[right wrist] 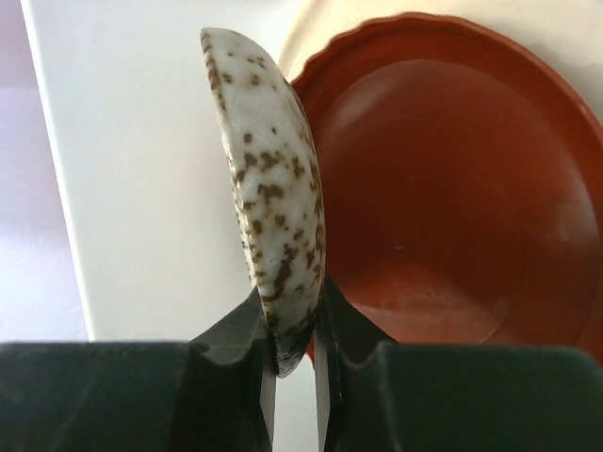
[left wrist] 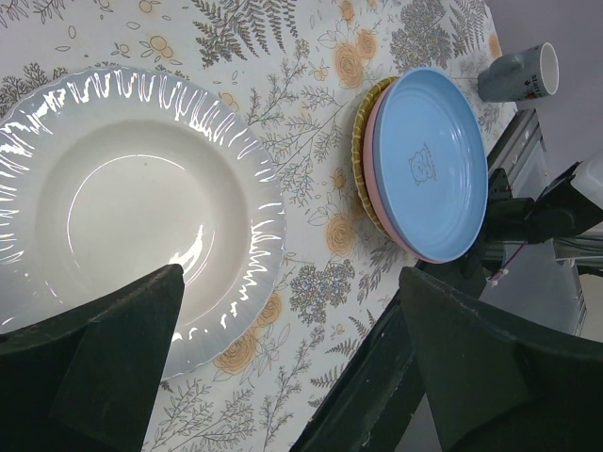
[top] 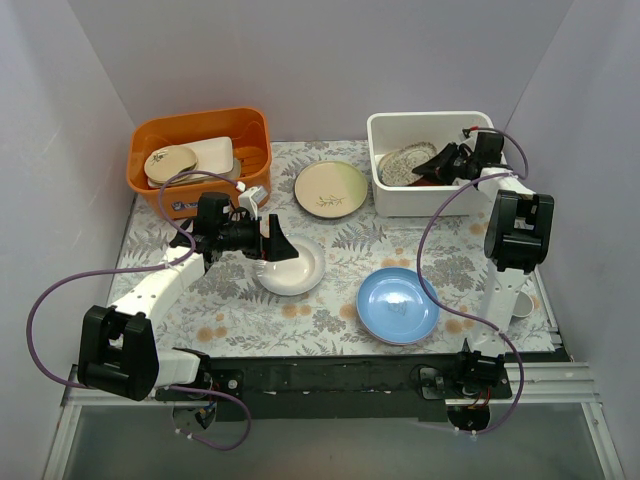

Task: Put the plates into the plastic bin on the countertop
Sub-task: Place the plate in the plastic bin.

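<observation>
Right fingers (right wrist: 231,377) are pinching a speckled plate (right wrist: 268,188) inside the plastic bin (top: 430,200); a white plate (left wrist: 122,198) is waiting beneath the wide-open, empty left fingers (left wrist: 104,358).

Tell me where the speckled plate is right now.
The speckled plate is far right in the top view, inside the white bin, its rim pinched by the right gripper, next to the dark red plate.
</observation>
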Motion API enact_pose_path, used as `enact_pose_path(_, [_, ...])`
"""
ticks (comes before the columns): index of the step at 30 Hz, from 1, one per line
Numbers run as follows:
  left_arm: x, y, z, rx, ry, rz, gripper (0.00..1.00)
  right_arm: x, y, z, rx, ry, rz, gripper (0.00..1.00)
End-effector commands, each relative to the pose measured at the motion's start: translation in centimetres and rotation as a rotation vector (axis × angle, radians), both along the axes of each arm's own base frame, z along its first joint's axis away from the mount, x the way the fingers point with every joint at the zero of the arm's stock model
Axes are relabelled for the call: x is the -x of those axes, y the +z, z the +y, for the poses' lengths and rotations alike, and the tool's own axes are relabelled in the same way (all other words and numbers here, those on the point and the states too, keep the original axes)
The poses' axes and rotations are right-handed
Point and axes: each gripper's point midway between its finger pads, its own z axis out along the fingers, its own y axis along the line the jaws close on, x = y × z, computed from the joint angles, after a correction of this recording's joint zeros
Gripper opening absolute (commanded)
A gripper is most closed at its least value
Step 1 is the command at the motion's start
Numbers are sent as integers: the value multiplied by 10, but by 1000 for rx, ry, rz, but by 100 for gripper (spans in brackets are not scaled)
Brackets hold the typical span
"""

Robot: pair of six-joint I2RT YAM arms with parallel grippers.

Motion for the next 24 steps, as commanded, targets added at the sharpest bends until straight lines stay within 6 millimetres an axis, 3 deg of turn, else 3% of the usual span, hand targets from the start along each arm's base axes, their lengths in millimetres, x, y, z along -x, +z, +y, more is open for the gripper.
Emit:
enact_pose_path(1, [-4,13,0,-2,0,-56,98,-2,11,-6,12,2,-58,8])
enact_pose_path(7, [-5,12,1,-8,5,-56,98,1,9,-10,22,-6,-53,15])
enact_pose_path(10, [-5,12,1,-11,5,-58,98,2,12,-14,49,-34,-51,34])
enact_pose_path(18, [-5,12,2,-12,7,-60,98,-1,32,-26,120,-80,-82,55])
enact_pose_path(22, [-5,13,2,-14,10,-62,98,-1,51,-35,165,-128,-121,77])
enact_pose_path(24, [-5,12,2,-16,11,-61,98,-1,60,-38,176,-152,-142,82])
